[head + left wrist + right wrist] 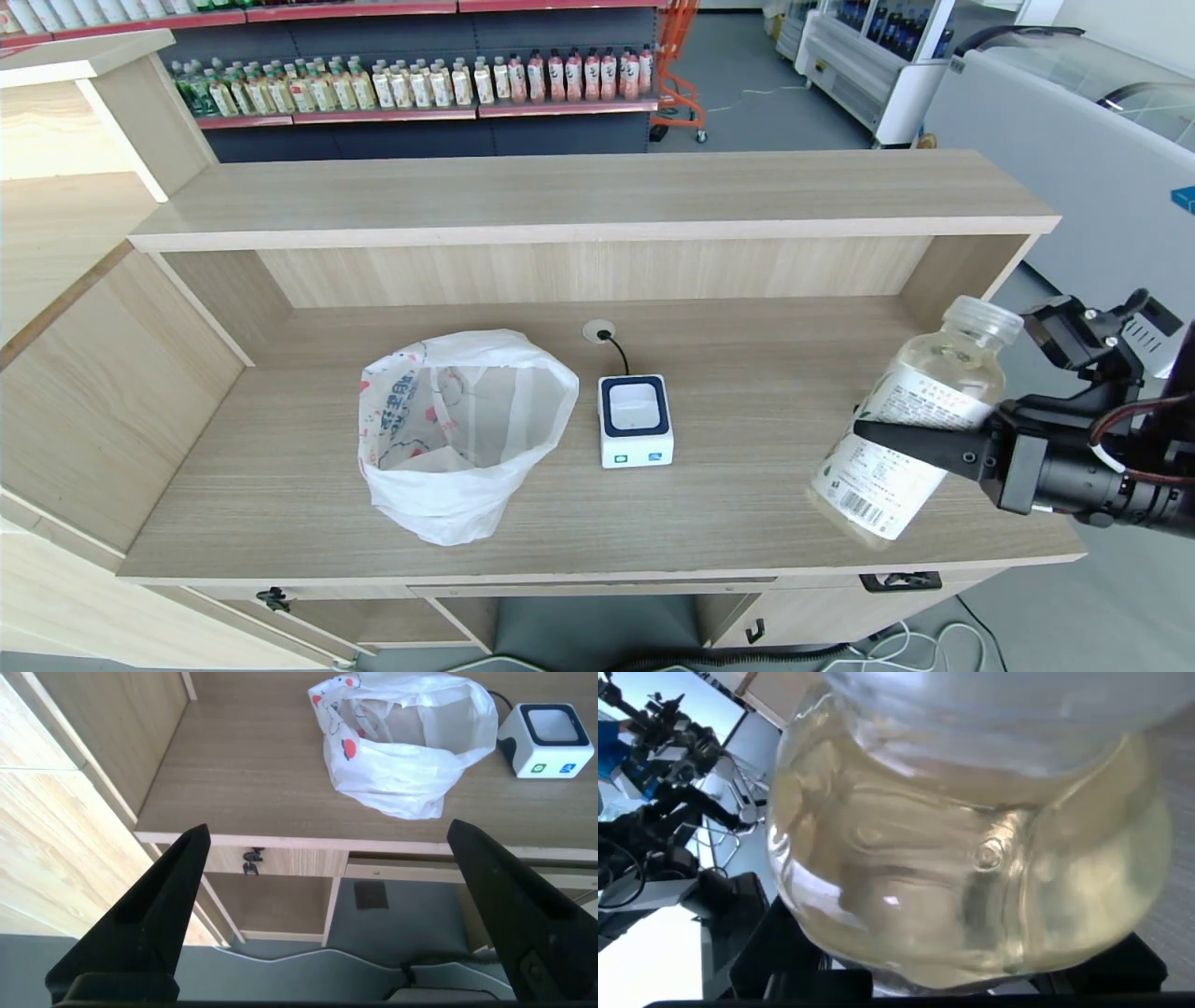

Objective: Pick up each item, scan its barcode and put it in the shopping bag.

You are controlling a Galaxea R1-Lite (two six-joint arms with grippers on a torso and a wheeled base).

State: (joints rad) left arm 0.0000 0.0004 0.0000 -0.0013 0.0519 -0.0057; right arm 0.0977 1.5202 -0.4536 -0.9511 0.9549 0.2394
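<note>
Clenching right pincer (pixel 882 425) on bottle (pixel 924 397), tilted, lifted over right end of desk (pixel 747 504). Left pincer (pixel 329 840) released wide, off front edge of desk. On desk, open bag (pixel 448 485) with scanner (pixel 635 420) just beside, at its right.

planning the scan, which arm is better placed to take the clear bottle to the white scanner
Right: the right gripper holds the clear white-labelled plastic bottle right of the white square scanner; the left gripper is open and empty, off the counter.
</note>
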